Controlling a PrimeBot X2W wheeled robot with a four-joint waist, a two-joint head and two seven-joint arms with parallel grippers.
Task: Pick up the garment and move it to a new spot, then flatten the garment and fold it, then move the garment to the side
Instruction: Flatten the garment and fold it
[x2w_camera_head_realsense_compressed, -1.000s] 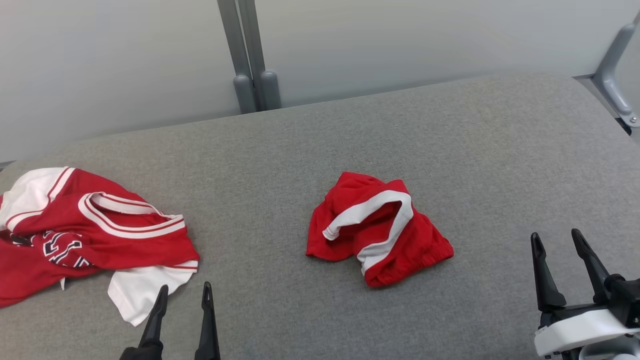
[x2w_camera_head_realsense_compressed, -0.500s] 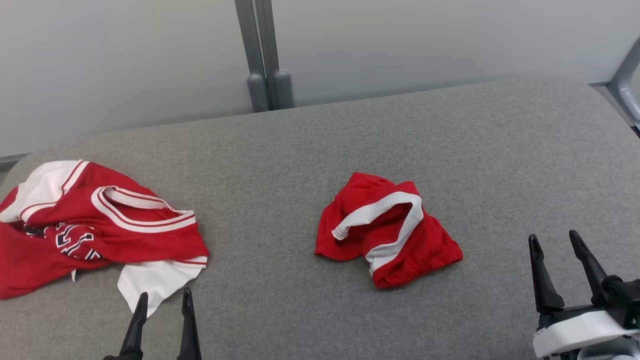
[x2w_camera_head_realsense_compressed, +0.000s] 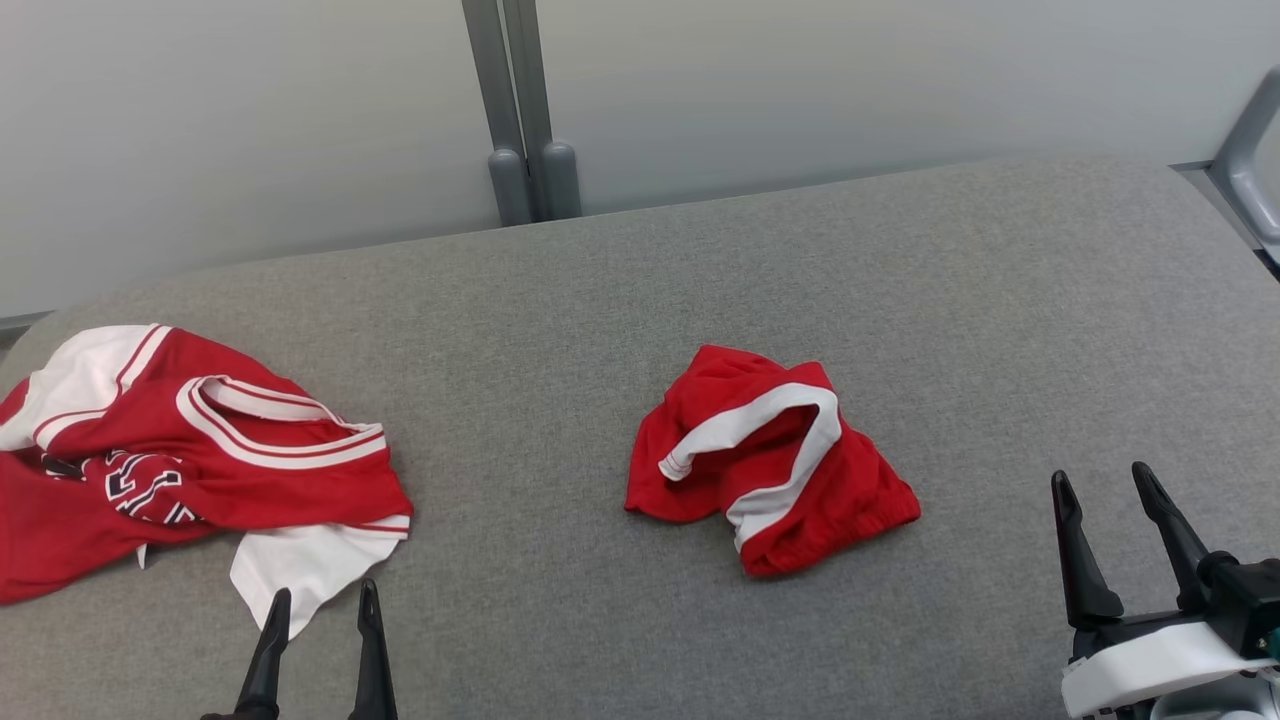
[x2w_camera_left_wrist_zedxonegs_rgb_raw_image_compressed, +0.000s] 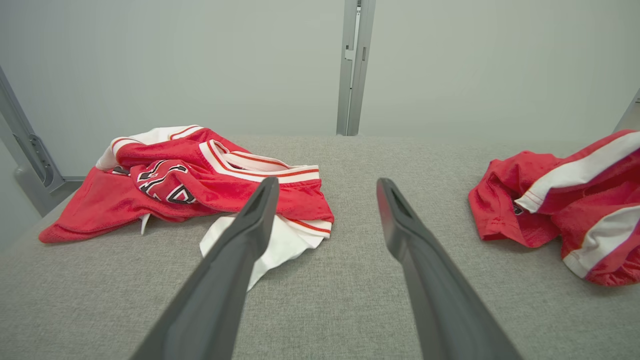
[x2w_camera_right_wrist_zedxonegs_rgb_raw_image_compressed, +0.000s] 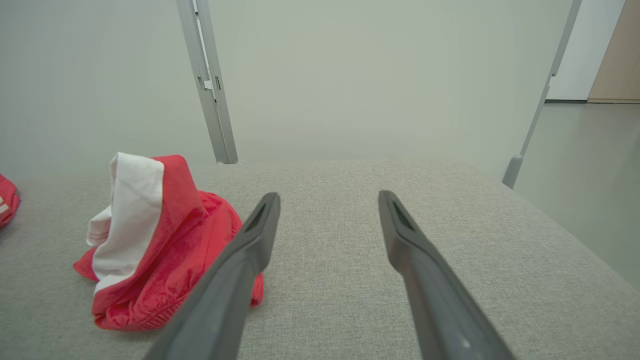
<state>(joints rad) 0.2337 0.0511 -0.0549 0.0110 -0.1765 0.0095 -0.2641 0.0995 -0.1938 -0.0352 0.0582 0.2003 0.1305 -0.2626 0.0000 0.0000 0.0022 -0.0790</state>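
**Item 1. Shorts** (x2w_camera_head_realsense_compressed: 840, 495), red with white side stripes, crumpled in a heap near the middle of the counter (x2w_camera_head_realsense_compressed: 600, 300). The long axis runs diagonally from far-left to near-right. A gathered edge, probably the waistband, faces the near-right.

**Item 2. Jersey** (x2w_camera_head_realsense_compressed: 200, 470), red with white trim, bunched at the counter's left end. Its white hem is the part nearest the robot.

**Item 3. Left gripper** (x2w_camera_head_realsense_compressed: 324, 592): fingers spread moderately wide and holding nothing. It sits low at the near edge, with the jersey's white hem just beyond its fingertips. The shorts are well off to its right.

**Item 4. Right gripper** (x2w_camera_head_realsense_compressed: 1100, 476): fingers likewise parted and empty. It sits near-right, with the shorts ahead and to its left across bare fabric.

**Assessment.** The task does not say which piece is the garment.
- **Shorts:** the right arm looks nearer and would meet the gathered end first.
- **Jersey:** the left arm is almost on it.

**Open room.**
- A broad bare strip lies between the two pieces.
- More bare counter lies right of the shorts.
- The right edge drops to the floor.
- A grey post (x2w_camera_head_realsense_compressed: 520, 150) and the wall close off the far side.
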